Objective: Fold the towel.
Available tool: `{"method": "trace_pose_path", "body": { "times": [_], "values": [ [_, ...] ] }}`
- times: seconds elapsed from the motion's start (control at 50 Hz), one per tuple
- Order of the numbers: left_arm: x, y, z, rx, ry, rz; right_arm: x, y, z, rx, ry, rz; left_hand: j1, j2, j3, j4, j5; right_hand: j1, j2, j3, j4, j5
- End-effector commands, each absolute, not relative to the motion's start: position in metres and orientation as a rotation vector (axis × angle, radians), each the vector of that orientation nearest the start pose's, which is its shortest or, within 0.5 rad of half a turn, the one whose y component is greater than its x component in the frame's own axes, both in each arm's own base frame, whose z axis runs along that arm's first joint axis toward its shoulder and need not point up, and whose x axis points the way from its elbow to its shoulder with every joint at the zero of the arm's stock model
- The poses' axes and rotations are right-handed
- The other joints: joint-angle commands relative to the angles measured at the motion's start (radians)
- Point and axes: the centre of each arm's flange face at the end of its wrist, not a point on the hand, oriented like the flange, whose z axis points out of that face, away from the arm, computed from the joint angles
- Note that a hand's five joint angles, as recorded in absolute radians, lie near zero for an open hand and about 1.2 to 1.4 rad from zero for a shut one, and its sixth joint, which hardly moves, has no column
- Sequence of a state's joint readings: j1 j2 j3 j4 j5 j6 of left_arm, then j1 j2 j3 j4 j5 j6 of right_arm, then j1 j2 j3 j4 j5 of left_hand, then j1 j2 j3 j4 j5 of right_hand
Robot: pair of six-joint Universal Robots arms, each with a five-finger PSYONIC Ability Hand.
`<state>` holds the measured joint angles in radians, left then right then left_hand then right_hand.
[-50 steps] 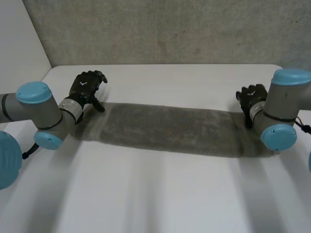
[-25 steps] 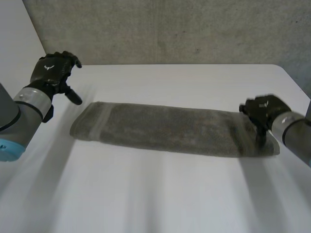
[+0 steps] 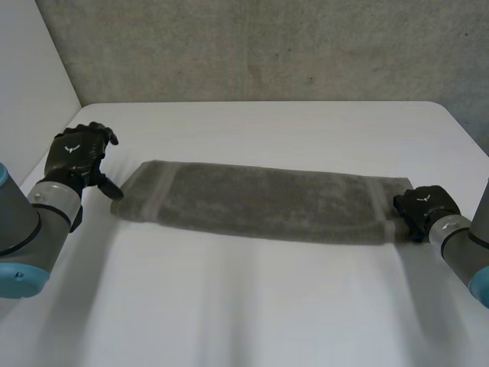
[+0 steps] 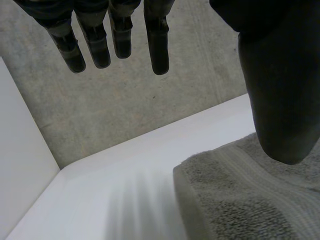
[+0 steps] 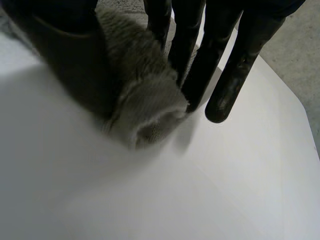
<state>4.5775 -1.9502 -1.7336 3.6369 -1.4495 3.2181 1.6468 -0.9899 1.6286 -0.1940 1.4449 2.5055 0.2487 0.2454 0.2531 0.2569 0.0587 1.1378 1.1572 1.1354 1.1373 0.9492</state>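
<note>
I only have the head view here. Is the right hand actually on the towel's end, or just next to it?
Observer: On it. In the right wrist view, the right hand has the end of the towel bunched between its thumb and straight fingers.
Operator: And the left hand?
Observer: Open. In the left wrist view, the left hand has straight fingers and holds nothing. Its thumb is over the towel's other end.

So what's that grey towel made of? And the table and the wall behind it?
The towel looks like grey terry cloth, probably cotton: fuzzy little loops, with a flat woven band near each end. The table looks smooth matte white, maybe laminate or painted board. The wall looks like bare concrete: rough, speckled grey.
</note>
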Motion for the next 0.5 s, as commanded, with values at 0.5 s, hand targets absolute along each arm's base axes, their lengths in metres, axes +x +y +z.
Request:
{"method": "trace_pose_path", "body": {
  "times": [0.5],
  "values": [
    [-0.186, -0.339, 0.176, 0.376, 2.319, -2.263, 0.168, -0.380, 0.197, -1.565, 2.644, -2.098, -0.070, -0.067, -0.075, -0.079, -0.055, 0.258, 0.239, 0.261, 0.259, 0.273]
  ]
}}
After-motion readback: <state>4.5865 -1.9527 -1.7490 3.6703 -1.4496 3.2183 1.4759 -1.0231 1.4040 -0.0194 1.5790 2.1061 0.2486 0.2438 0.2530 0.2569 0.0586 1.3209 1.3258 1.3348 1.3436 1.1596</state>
